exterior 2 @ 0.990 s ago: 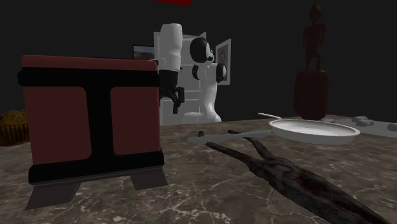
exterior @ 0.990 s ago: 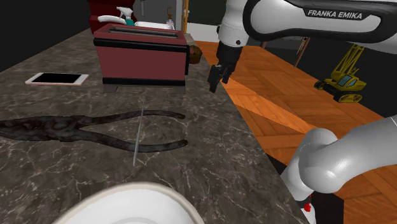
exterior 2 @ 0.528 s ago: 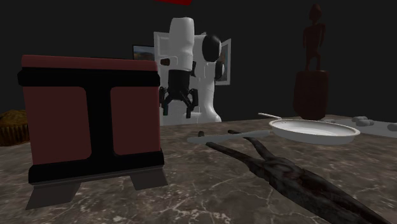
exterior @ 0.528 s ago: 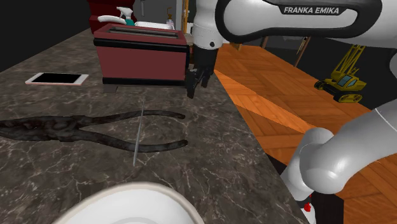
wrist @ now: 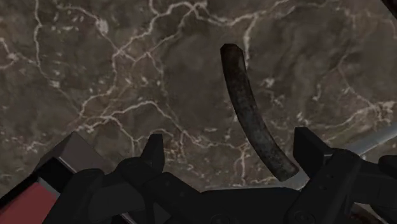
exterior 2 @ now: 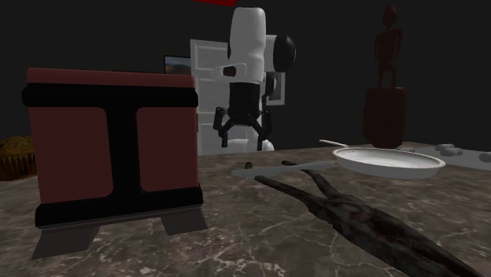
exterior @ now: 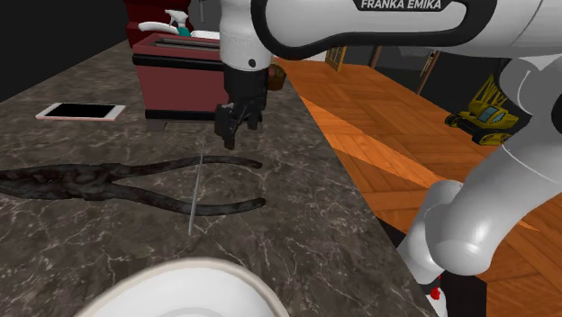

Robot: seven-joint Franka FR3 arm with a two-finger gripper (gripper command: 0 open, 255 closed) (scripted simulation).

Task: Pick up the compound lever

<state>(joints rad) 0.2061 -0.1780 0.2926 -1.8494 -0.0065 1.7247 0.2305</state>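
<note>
Claw [exterior: 229,136] swung leftward in shoulder view, now over handle tip of compound lever [exterior: 135,183] on desk [exterior: 302,212]. Jaws wide apart, nothing held. Approx. aligned; descent prob. next.

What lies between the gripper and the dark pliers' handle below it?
Nothing: in the wrist view, the open gripper faces the pliers' handle directly, over bare marble counter.

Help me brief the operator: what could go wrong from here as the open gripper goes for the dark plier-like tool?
The gripper hangs over one handle's end, far from the compound lever's pivot; gripped there, the long tool may tilt or slip.
A thin grey rod crosses both handles; lifting could flick it.
The red toaster stands close; a sideways move might clip it.
</note>
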